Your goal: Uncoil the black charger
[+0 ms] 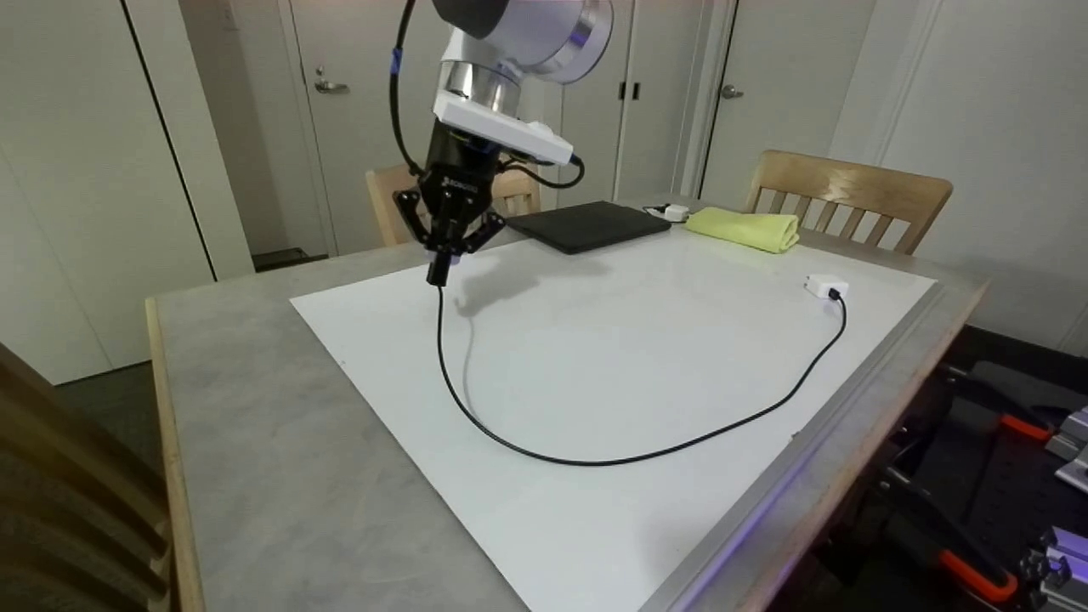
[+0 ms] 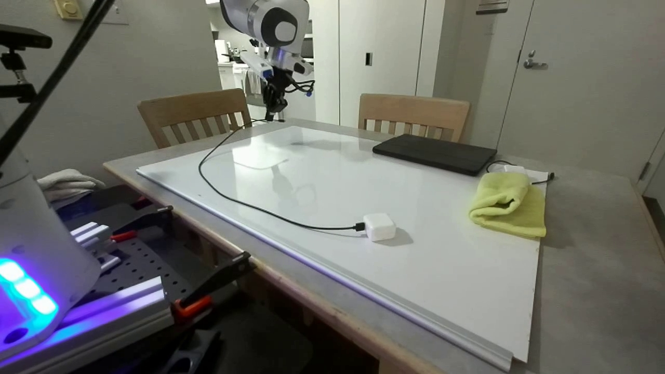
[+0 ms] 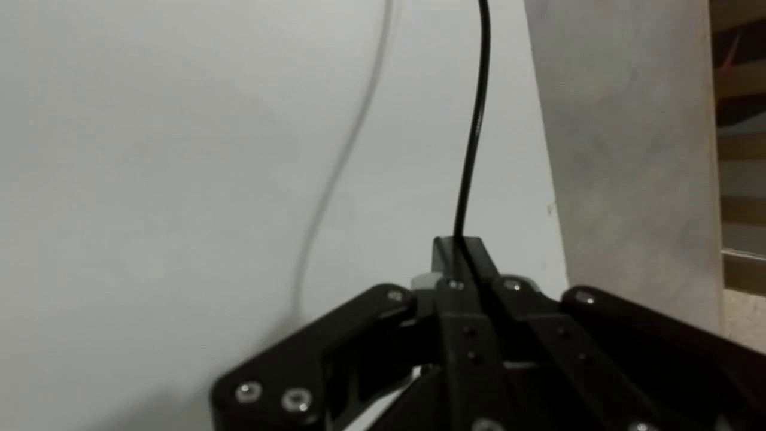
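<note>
The black charger is a thin black cable in one wide open curve on the white board, with no loops in it. It also shows in an exterior view and in the wrist view. One end is plugged into a small white block, which also shows in an exterior view. My gripper is shut on the cable near its other end and holds it a little above the board. The gripper also shows in an exterior view and in the wrist view. The cable between the fingertips is hidden.
A flat black pad lies at the board's far edge. Beside it are a folded yellow cloth and a second white block with a short black cord. Wooden chairs stand round the grey table.
</note>
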You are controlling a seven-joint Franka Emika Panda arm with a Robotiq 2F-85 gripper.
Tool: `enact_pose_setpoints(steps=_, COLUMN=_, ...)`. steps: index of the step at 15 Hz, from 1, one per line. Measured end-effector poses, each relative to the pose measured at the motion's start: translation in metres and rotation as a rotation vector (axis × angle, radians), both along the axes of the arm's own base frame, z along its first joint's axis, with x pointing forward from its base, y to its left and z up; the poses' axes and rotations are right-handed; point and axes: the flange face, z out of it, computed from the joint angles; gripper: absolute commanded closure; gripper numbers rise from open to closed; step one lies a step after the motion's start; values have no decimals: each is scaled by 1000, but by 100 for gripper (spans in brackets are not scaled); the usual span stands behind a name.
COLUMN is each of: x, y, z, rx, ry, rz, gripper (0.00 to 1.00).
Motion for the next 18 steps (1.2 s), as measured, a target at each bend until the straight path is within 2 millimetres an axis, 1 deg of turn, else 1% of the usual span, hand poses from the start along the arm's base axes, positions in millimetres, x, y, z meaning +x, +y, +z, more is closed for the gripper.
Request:
enact_pose_setpoints(steps=1, x=-5, y=13, z=1, rx=11, ry=-5, rz=55, gripper=99)
enact_pose_setpoints(steps=2, x=-9, y=25, z=1, rx=22, ry=-10, rz=110, gripper=96)
enact_pose_setpoints(steps=3, x=-11, y=31, z=0, rx=23, ry=-10, rz=120, gripper=96)
enact_pose_setpoints(steps=4, x=-12, y=33, z=0, rx=19, ry=-10, rz=120, gripper=96)
enact_pose_setpoints(steps=6, x=-10, y=29, z=-1, rx=14, ry=-11, rz=116, gripper=96)
enact_pose_setpoints(steps=7, x=-9, y=27, z=-1, rx=12, ry=-11, rz=113, gripper=99)
enact_pose_setpoints(steps=9, x=-9, y=26, z=-2, rx=10, ry=-11, rz=111, gripper=99)
enact_pose_setpoints(steps=11, x=-12, y=33, z=-2, rx=25, ry=-27, rz=180, gripper=99)
enact_pose_setpoints(steps=13, x=-19, y=48, z=-1, rx=53, ry=-44, rz=285, gripper=99)
enact_pose_setpoints(steps=16, x=-28, y=78, z=0, rx=103, ry=-59, rz=440, gripper=99)
enact_pose_setpoints(steps=18, x=-31, y=99, z=-3, rx=136, ry=-59, rz=542, gripper=99)
